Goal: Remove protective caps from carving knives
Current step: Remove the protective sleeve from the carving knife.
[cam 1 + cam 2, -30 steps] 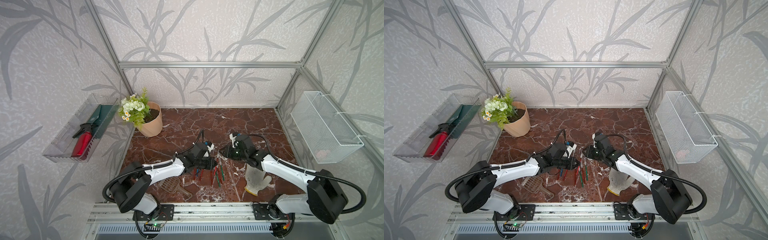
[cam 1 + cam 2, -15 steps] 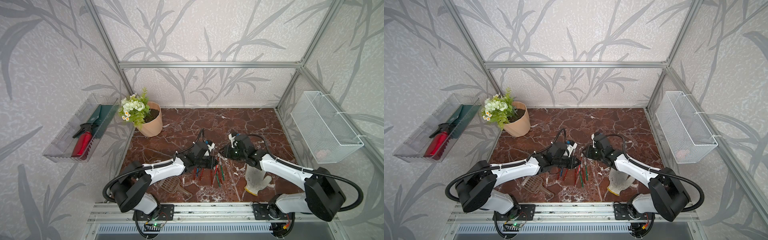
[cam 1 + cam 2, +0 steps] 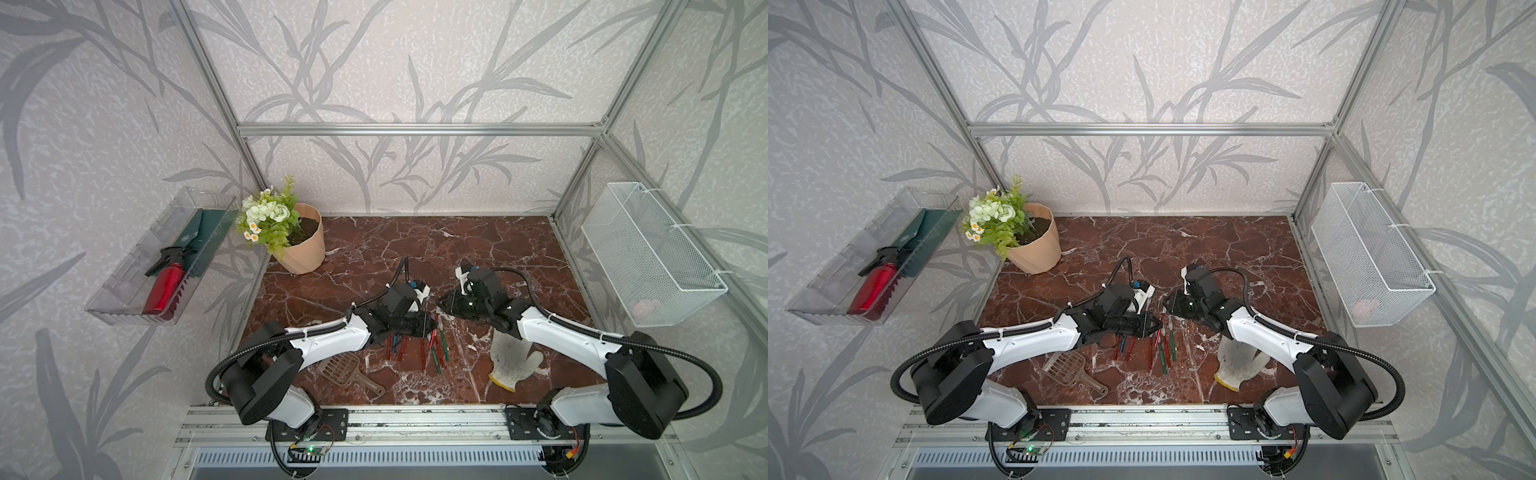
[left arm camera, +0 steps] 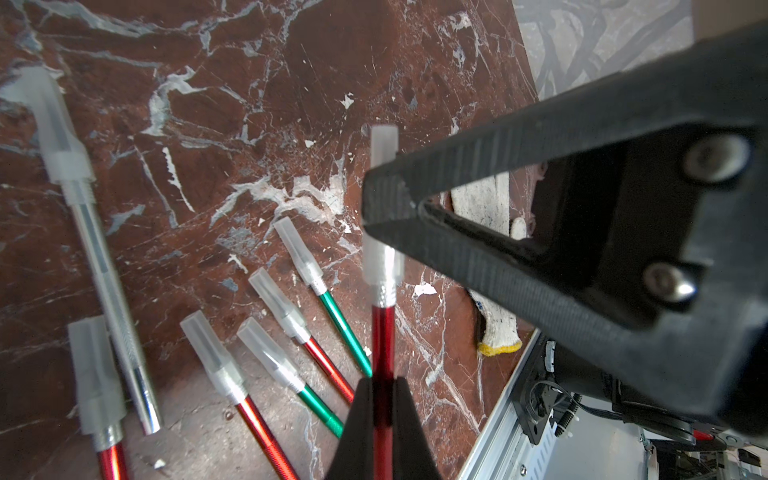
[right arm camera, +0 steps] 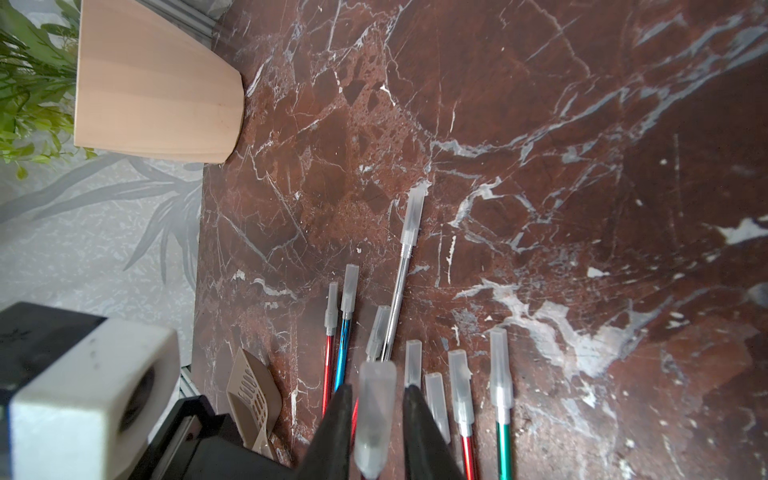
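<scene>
L gripper [image 4: 382, 381] on red knife [image 4: 383, 332], cap end toward R gripper [image 4: 387, 200]

Your left gripper [image 4: 382, 399] is clamped on the red knife [image 4: 383, 332]; your right gripper [image 5: 376, 399] faces it, flanking the cap [image 5: 374, 415], grip unclear.

Beige flower pot [image 3: 304, 249] stands in the far left corner of the worktop [image 3: 478, 241]; brown slotted scoop [image 3: 347, 370] lies by the front edge, white glove [image 3: 509, 360] toward the front right. Clear tray [image 3: 124, 301] on the left wall holds a red spray bottle [image 3: 164, 286]; wire basket [image 3: 648, 253] hangs opposite.
</scene>
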`<control>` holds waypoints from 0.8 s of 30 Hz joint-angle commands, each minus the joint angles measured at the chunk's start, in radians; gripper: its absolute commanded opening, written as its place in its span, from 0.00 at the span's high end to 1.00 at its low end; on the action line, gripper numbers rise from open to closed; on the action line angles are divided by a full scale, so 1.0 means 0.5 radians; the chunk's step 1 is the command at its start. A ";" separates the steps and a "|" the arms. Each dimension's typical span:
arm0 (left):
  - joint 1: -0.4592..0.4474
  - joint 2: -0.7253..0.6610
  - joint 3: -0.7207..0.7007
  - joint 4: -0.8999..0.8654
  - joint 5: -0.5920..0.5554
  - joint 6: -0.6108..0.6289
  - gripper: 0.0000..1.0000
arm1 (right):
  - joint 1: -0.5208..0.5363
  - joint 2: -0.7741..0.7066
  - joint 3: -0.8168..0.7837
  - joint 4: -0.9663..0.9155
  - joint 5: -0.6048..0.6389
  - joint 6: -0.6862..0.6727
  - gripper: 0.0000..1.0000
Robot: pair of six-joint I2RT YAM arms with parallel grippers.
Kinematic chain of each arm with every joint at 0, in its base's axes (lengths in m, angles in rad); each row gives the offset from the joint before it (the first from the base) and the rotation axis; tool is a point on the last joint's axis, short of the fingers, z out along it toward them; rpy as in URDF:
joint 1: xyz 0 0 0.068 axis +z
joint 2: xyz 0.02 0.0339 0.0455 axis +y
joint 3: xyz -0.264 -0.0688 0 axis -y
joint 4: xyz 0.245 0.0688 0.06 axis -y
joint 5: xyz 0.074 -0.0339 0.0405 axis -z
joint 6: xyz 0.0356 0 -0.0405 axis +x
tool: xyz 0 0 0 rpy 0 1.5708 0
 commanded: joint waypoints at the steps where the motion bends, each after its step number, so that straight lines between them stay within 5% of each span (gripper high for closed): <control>1: -0.010 0.020 0.026 0.054 0.012 -0.021 0.93 | 0.010 0.015 0.043 0.030 0.013 0.006 0.78; 24: -0.073 -0.011 -0.023 0.004 -0.047 0.009 0.93 | -0.057 -0.052 0.010 0.122 0.087 0.055 0.85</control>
